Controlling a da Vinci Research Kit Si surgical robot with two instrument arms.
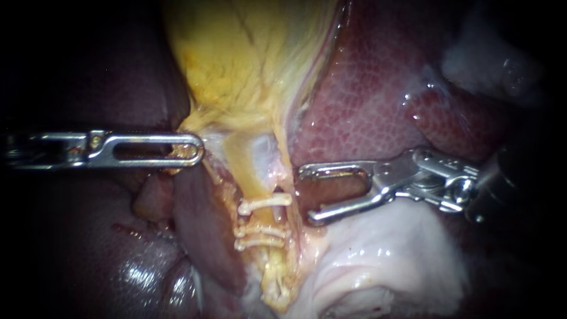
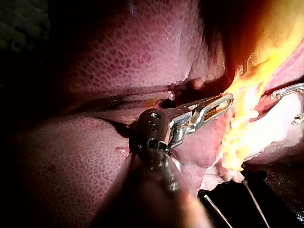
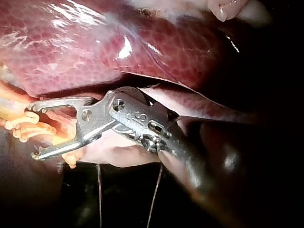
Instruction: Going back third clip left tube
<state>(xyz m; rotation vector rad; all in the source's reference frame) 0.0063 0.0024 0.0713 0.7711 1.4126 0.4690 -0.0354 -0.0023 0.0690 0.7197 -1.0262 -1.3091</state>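
1. The tube (image 1: 253, 177) runs down from the lower end of the gallbladder (image 1: 236, 53), in the middle of the endoscope view. The pictures do not show whether it is the left tube or the right one.
2. Pale clips sit across the tube. An upper clip (image 1: 264, 204) lies alone, and two lower clips (image 1: 260, 241) are stacked close together just beneath it. Further down the tube, more pale material is too unclear to name.
3. My right instrument (image 1: 306, 196) has its jaws spread wide with nothing gripped. Their tips are just beside the clipped stretch of tube, on the side towards the liver (image 1: 366, 94). In the right wrist view the clips lie just ahead of the open jaw tips, and I cannot tell whether a tip touches the tube.
4. My left instrument (image 1: 198, 147) lies level on the other side of the tube. Its slotted jaws are clenched on the yellow lower edge of the gallbladder, above the clips. In the left wrist view the jaw tips are buried in that yellow tissue.
5. The liver surrounds the gallbladder on both sides, dark red and wet.
6. A fold of pale tissue (image 1: 378, 248) lies under the right instrument's shaft.
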